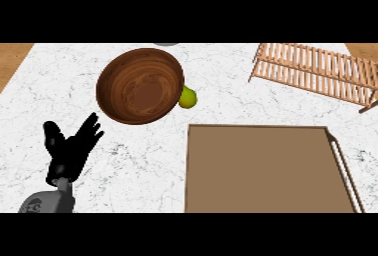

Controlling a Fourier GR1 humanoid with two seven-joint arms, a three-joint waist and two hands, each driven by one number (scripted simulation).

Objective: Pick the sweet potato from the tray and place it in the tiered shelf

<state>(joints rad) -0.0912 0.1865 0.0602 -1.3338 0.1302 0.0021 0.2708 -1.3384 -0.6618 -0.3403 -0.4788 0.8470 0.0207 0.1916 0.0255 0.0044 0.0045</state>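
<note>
**Tray looks bare, no sweet potato in sight**

Left hand (70,145) rests open, fingers up and spread wide, holding nothing, at the worktop's (133,165) left. Right hand isn't visible. Tray (258,170) shows no sweet potato; can't tell where it is. Tiered shelf (317,70) sits far right, well apart. Wooden bowl (140,85) w/ a yellow-green fruit (189,98) touching it, prob just clutter.

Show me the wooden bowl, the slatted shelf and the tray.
wooden bowl (140,86), head view, its inner bottom.
slatted wooden shelf (317,70), head view, its slats.
brown tray (262,170), head view, its bare floor.
</note>
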